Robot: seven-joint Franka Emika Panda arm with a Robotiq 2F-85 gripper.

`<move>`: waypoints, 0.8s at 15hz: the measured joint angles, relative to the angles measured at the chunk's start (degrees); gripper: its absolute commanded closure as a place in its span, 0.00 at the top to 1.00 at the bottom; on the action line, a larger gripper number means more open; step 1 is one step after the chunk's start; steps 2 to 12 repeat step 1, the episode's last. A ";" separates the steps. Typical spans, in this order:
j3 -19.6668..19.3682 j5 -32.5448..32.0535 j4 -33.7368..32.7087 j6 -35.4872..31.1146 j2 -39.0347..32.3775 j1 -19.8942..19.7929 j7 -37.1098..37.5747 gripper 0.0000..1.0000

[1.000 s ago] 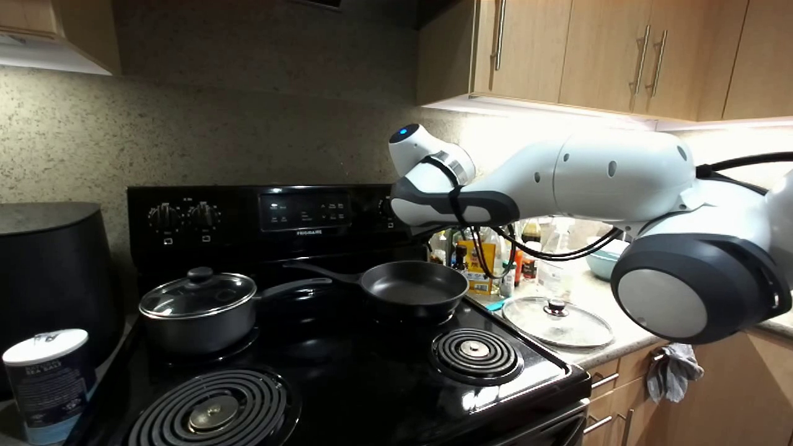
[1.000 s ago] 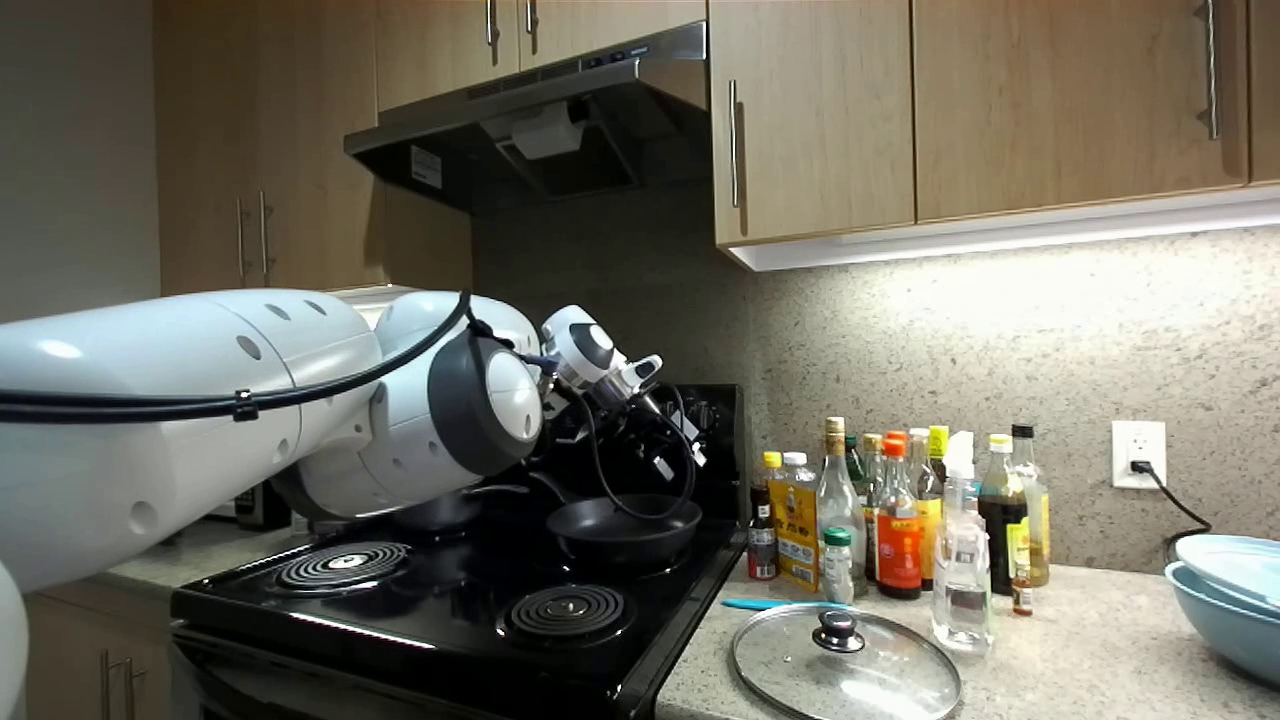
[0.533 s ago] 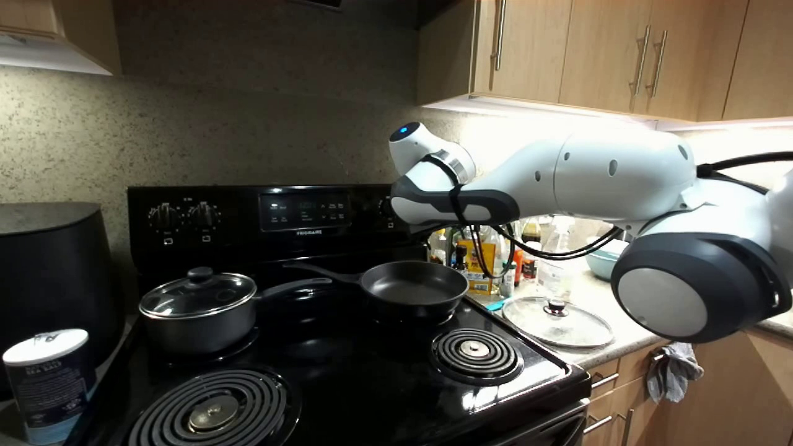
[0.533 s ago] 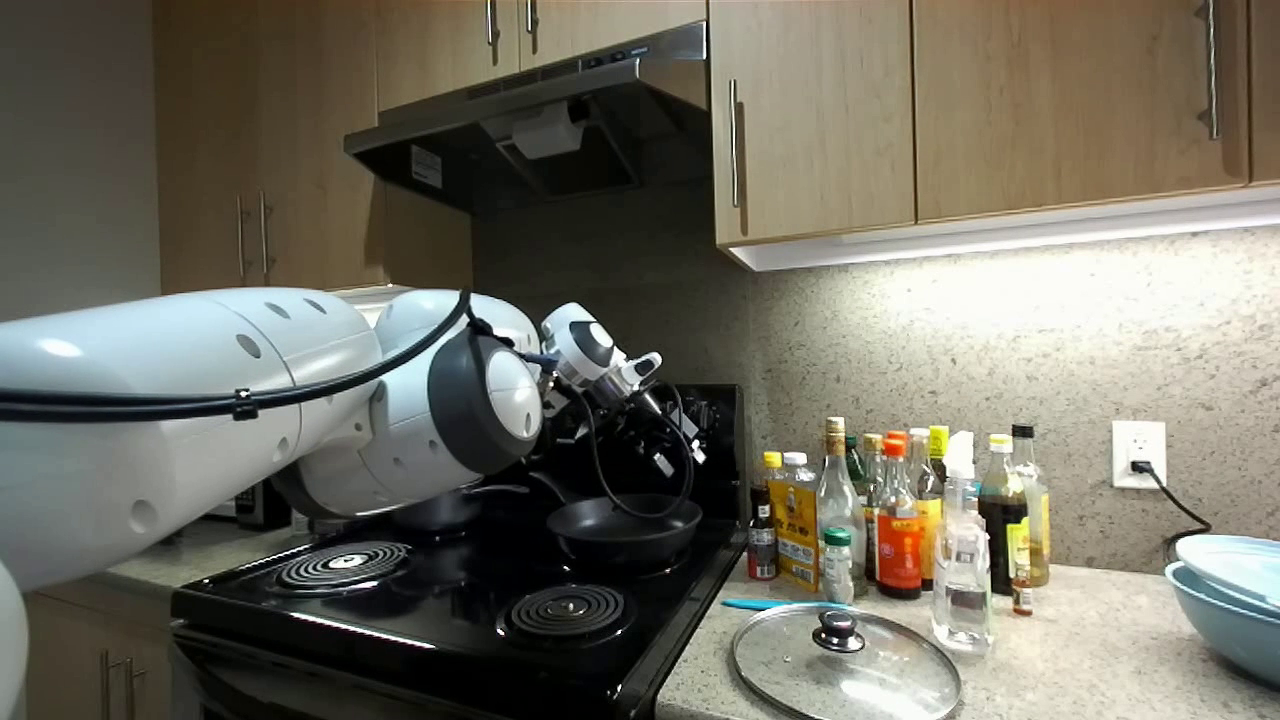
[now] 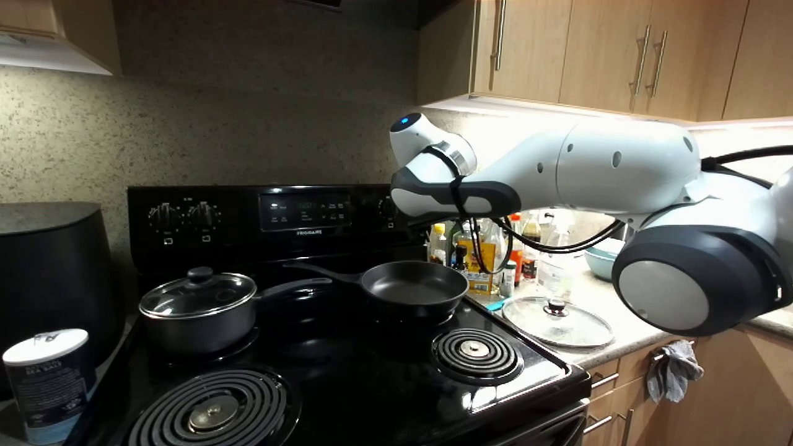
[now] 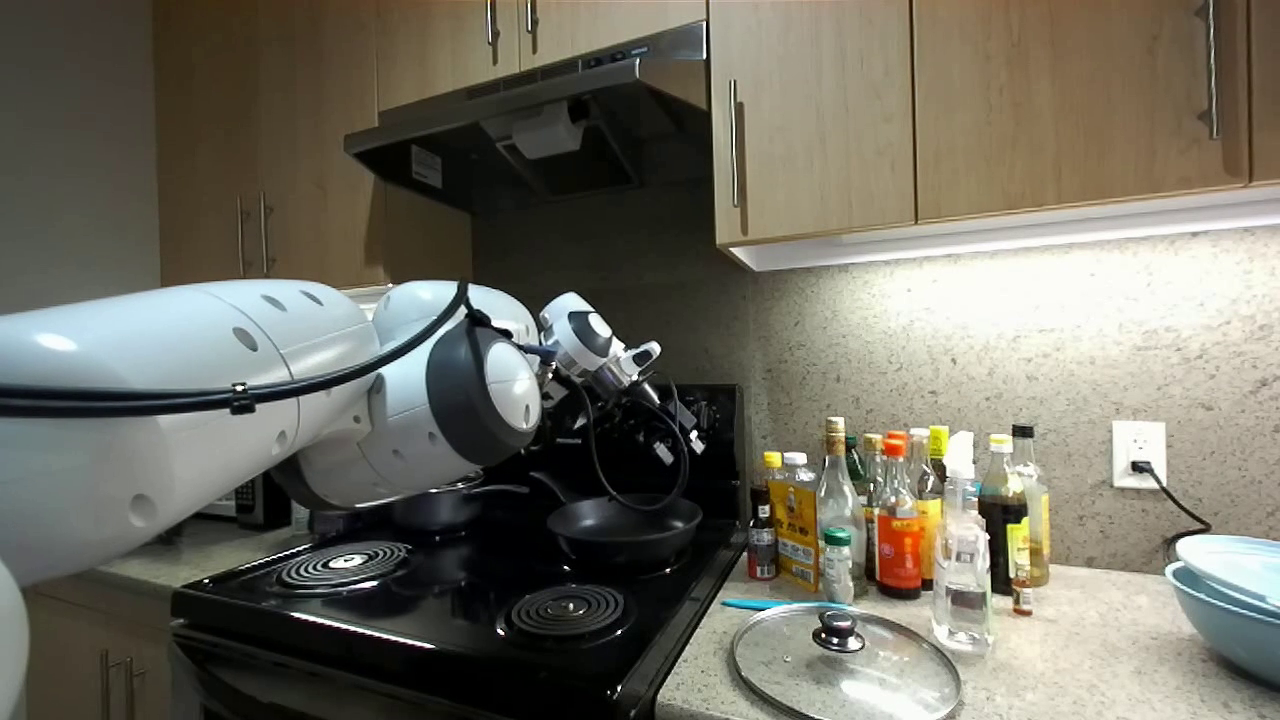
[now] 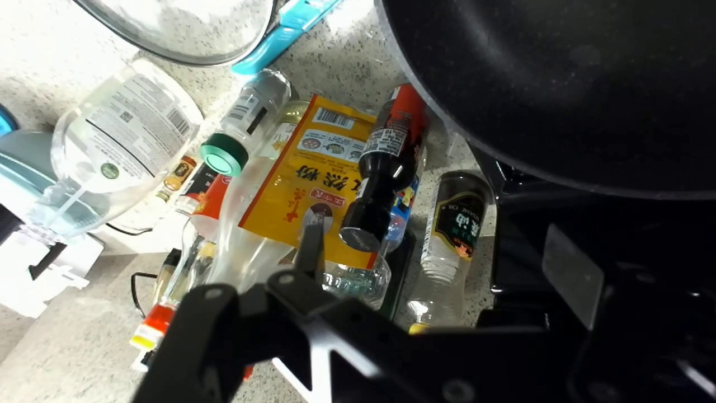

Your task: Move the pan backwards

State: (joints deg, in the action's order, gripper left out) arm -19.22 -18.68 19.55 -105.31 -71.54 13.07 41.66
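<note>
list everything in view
stove: 1, black, beside counter
pan: 1, black, stove rear
lidded pot: 1, grey, stove rear
bare burners: 2, grey, stove front
glass lid: 1, clear, counter
bottles: several, mixed, counter
packet: 1, yellow, among bottles
slim item: 1, turquoise, counter
dish stack: 1, blue, counter
canister: 1, blue, beside stove
towel: 1, grey, below counter
hood: 1, silver, overhead
cabinets: several, tan, overhead
arm: 1, white, over stove
gripper: 1, black, near pan, open

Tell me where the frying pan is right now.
In both exterior views, the frying pan sits at the back right of the stove, behind a coil burner and right of the lidded pot.
</note>
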 measured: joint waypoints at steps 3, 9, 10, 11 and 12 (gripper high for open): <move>0.00 0.00 0.00 0.00 0.00 0.00 0.00 1.00; 0.00 0.00 0.00 0.00 0.00 0.00 0.00 1.00; 0.00 0.00 0.00 0.00 0.00 0.00 0.00 1.00; 0.00 0.00 0.00 0.00 0.00 0.00 0.00 1.00; 0.00 0.00 0.00 0.00 0.00 0.00 0.00 1.00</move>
